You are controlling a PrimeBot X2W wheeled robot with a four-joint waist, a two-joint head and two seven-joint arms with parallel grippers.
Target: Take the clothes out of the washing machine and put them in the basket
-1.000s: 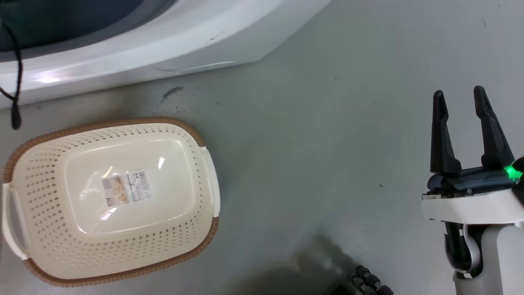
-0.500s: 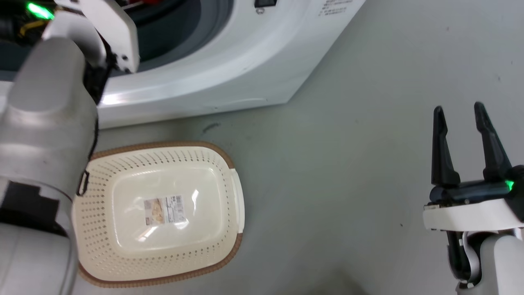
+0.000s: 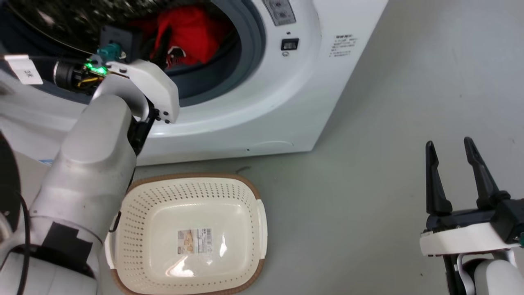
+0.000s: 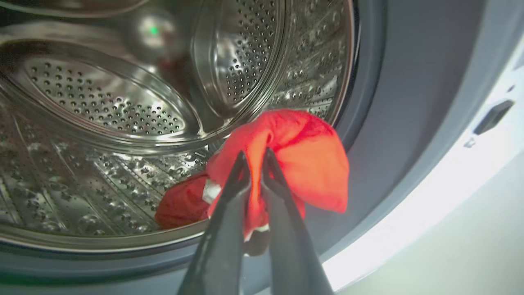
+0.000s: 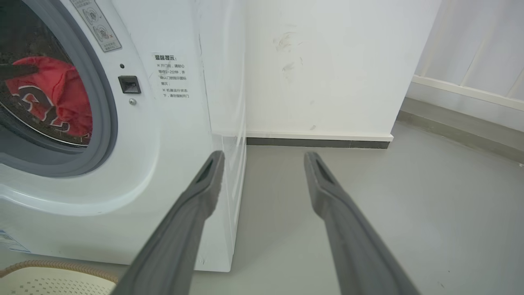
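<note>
Reaching into the washing machine (image 3: 262,102), the left gripper (image 4: 255,157) has its jaws clamped on a bright red garment (image 4: 311,164) at the steel drum's (image 4: 102,102) mouth, while the right gripper (image 3: 448,142) hangs, jaws apart, above the floor (image 3: 368,184) near the cream basket (image 3: 192,192).

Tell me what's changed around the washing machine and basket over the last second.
The head camera tilted up, so the washing machine's porthole and the left arm came into view. The left gripper now pinches a red garment at the mouth of the drum. The basket stays empty; the right gripper stays open.
</note>
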